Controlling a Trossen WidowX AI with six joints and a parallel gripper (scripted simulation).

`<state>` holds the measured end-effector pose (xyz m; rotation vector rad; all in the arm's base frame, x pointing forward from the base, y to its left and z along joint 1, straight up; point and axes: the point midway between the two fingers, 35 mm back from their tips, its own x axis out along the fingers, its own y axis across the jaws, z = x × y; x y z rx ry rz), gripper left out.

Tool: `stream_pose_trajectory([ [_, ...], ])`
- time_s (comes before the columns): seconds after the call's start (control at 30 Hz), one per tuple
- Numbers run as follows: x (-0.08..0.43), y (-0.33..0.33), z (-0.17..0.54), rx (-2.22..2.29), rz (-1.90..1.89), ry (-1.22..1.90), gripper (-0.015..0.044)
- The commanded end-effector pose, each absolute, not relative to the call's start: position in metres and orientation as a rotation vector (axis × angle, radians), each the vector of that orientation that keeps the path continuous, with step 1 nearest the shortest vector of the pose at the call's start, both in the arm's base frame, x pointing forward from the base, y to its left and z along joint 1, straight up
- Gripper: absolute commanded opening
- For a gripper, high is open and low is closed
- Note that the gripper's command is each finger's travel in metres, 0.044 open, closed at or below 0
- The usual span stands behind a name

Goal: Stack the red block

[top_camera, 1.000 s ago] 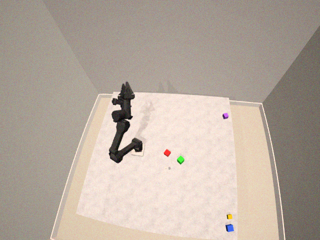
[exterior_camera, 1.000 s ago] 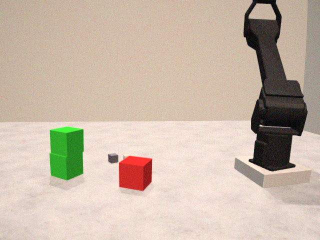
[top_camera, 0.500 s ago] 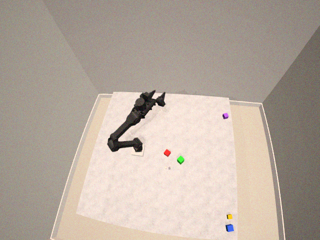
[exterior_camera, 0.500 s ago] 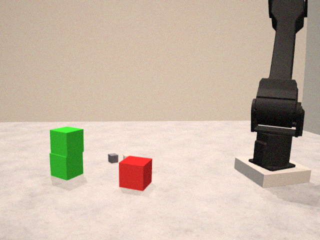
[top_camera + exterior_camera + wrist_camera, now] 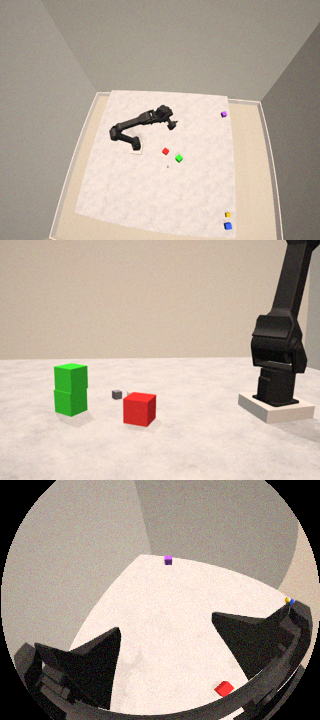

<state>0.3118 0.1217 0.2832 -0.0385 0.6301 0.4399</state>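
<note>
Reaching out over the pale mottled surface [image 5: 155, 201], the black arm [image 5: 134, 121] holds its gripper [image 5: 171, 125] in the air, well apart from the blocks, with its fingers spread wide and nothing between them. In the wrist view the two dark fingers frame bare mat, and the red block [image 5: 224, 688] shows small near the lower right, beside the right-hand finger but not between the two. The red block [image 5: 139, 409] sits flat on the surface, not yet lifted. The green tower [image 5: 70, 389] stands upright a short way from it, two green cubes one on the other, the upper one turned slightly off the lower. From above, the red block [image 5: 165, 151] and the green tower [image 5: 178, 158] lie near each other, close to the arm's white base plate [image 5: 136, 151]. A small grey cube [image 5: 116, 394] rests on the surface between and behind them in the exterior view. A purple block [image 5: 223, 113] sits near one far corner of the mat, and a yellow block [image 5: 227, 214] and a blue block [image 5: 227, 226] lie just beside each other at the opposite corner, all well apart from the tower. The purple block [image 5: 168, 560] also shows at the mat's far edge in the wrist view.
</note>
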Motion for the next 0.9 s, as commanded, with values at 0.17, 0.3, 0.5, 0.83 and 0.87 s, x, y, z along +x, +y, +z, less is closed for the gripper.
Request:
stream_pose_trajectory([
  [0.17, 0.311, 0.047, 0.206, 0.175, 0.081, 1.006, 0.0440],
  [0.3, 0.296, 0.013, 0.175, 0.289, -0.108, 1.171, 0.0440],
  [0.5, 0.262, -0.033, 0.139, 0.463, -0.405, 1.396, 0.0440],
  [0.83, 0.248, -0.049, 0.128, 0.535, -0.530, 1.482, 0.0440],
  [0.87, 0.248, -0.049, 0.125, 0.535, -0.530, 1.482, 0.0440],
])
